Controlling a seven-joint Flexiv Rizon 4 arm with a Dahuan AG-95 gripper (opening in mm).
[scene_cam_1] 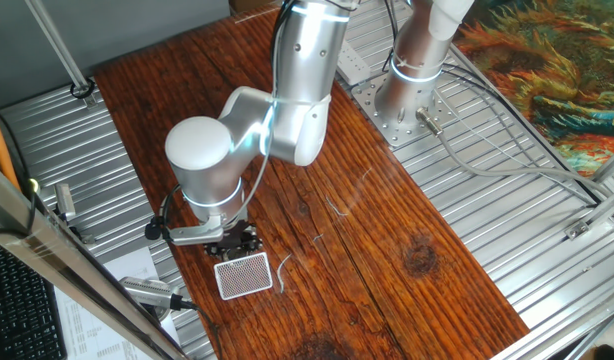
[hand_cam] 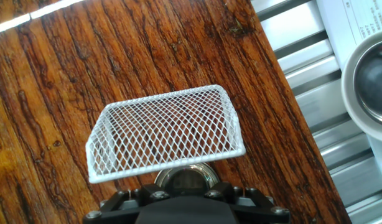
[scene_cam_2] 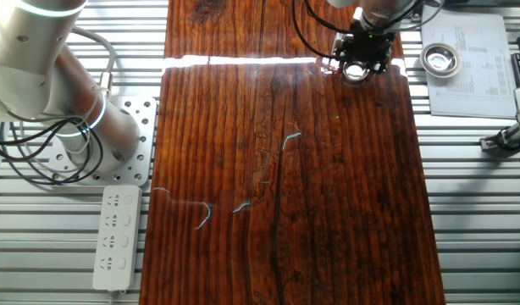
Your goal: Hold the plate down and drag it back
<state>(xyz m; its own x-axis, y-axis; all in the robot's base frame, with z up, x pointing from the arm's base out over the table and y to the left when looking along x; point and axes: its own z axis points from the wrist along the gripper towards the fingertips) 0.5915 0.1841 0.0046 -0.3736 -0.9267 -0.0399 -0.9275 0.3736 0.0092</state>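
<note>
Tabletop point(scene_cam_2: 328, 186) of dark, glossy, deeply grained wood; plate point(hand_cam: 186, 178) shiny silver metal; basket point(hand_cam: 163, 134) of white-coated wire mesh.

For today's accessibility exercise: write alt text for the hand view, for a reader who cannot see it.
A white wire-mesh basket sits on a dark wooden table, with a small silver plate just below it at the gripper.
</note>
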